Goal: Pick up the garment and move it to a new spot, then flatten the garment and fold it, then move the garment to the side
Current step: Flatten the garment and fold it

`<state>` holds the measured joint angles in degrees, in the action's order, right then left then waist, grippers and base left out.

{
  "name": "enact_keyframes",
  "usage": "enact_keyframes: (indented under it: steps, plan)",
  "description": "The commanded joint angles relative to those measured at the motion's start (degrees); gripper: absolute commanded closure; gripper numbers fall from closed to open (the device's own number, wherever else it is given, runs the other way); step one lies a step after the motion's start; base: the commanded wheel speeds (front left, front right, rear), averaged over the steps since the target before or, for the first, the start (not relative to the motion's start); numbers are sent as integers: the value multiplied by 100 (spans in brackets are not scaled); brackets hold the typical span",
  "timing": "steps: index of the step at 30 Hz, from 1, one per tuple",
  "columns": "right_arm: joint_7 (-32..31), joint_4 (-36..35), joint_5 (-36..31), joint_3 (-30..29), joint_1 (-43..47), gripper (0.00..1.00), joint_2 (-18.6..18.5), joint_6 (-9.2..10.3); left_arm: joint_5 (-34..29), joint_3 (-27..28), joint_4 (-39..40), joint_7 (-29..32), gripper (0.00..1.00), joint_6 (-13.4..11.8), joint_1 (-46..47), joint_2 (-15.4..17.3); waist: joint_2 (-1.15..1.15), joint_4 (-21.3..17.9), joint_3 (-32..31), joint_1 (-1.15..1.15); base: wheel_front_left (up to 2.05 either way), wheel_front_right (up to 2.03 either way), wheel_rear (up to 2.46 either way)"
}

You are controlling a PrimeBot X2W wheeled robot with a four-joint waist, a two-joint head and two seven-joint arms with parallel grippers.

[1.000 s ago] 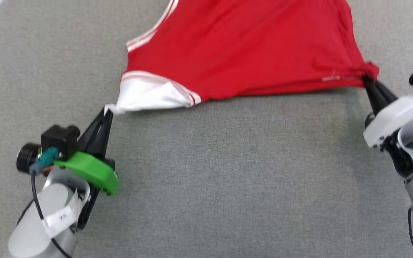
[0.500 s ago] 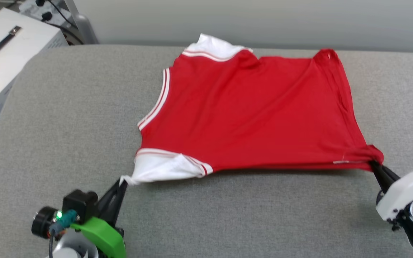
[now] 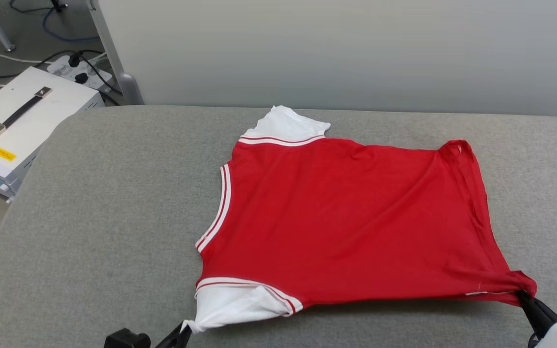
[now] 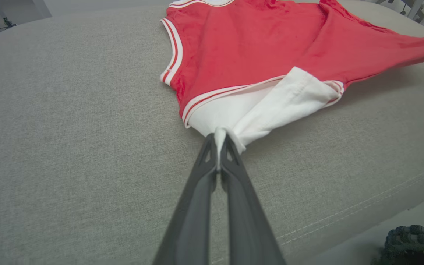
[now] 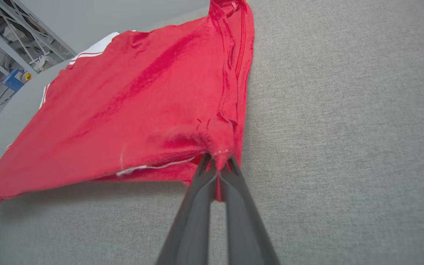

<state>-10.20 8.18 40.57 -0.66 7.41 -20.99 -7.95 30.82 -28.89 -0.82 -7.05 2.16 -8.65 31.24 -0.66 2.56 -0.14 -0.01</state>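
Two grippers are holding the shirt [image 3: 346, 227], which is lying spread out, plain red side up, on the grey cushion [image 3: 114, 217], right of centre. Our left gripper [image 4: 219, 145] is pinching the tip of the near white sleeve [image 4: 271, 106], jaws closed on the cloth. Our right gripper [image 5: 218, 163] is clamping the near red hem corner, jaws likewise closed. Between the two grips, the near edge is hanging just above the cushion.
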Motion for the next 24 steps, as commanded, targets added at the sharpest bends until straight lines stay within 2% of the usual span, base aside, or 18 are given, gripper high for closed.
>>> enact_keyframes:
  steps: [1, 8, 15, 24]
  plan:
    - [-28, -104, -31, -82, 120, 100, 2, 46, 40, 5, 60, -2, 100, -51, -136, 47, 66, -5, -27, 1, 0, 0, 0]
    - [-121, -582, 35, -146, 283, 100, 75, 46, -15, -25, 257, -47, 100, -103, -50, 1, 66, -33, 94, 1, 0, 0, 0]
    - [-195, -773, -70, -244, 47, 100, 22, 46, -138, 49, 329, -131, 100, -100, 601, -127, 66, -44, 437, 1, 0, 0, 0]
    - [-328, -832, -220, -340, -661, 100, 34, 46, -101, 209, -131, -290, 100, -85, 1751, -578, 66, -131, 1019, 1, 0, 0, 0]
